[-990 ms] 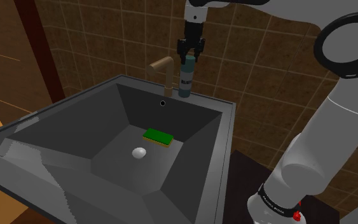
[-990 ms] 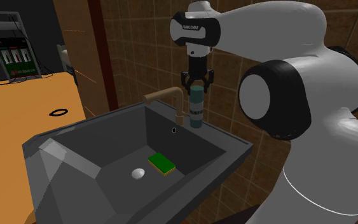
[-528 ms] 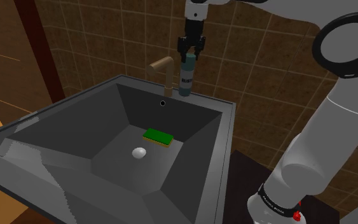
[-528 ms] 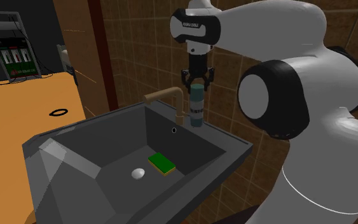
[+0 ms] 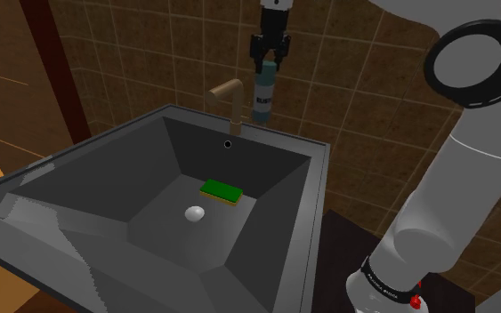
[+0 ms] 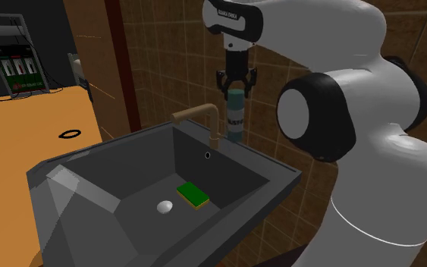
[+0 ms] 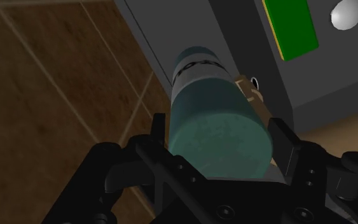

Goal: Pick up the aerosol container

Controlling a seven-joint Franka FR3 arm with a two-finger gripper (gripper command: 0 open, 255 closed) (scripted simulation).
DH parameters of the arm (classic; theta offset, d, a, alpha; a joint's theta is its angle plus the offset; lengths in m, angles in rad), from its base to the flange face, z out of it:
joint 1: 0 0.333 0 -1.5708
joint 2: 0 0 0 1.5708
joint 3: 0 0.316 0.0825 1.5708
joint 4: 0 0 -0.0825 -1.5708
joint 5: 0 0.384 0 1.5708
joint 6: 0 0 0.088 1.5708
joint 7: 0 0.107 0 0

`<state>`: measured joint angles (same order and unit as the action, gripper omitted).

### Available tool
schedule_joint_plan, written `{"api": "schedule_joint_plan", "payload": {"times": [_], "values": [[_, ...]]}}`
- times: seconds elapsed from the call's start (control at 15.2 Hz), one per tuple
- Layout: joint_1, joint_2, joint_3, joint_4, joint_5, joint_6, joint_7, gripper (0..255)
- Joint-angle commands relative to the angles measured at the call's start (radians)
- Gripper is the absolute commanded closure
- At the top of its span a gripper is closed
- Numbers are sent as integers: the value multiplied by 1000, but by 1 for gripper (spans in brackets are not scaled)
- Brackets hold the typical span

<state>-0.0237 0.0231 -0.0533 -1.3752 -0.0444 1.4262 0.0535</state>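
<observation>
The aerosol container (image 5: 262,93) is a teal can with a pale label band, hanging upright just above the sink's back rim (image 5: 284,140), beside the brown faucet (image 5: 226,92). My black gripper (image 5: 269,60) comes straight down from above and is shut on the can's top end. From the second exterior view, the can (image 6: 236,117) hangs under the gripper (image 6: 235,87), right of the faucet (image 6: 200,115). In the wrist view both fingers clasp the can (image 7: 215,121) within the gripper (image 7: 220,137).
A deep grey sink (image 5: 70,178) holds a green sponge (image 5: 222,190) and a small white rounded object (image 5: 195,213) on its floor. A brown tiled wall (image 5: 150,53) stands close behind the can. An orange counter (image 6: 22,129) lies beside the sink.
The gripper has risen straight up with the can in it. The can's base has left the sink's back rim and now hangs above it.
</observation>
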Motion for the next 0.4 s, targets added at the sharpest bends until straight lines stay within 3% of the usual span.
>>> {"api": "schedule_joint_plan", "payload": {"times": [0.0,0.33], "values": [[0,18,0,52,1,-34,-1,255],[-1,48,0,138,2,-89,-4,255]]}}
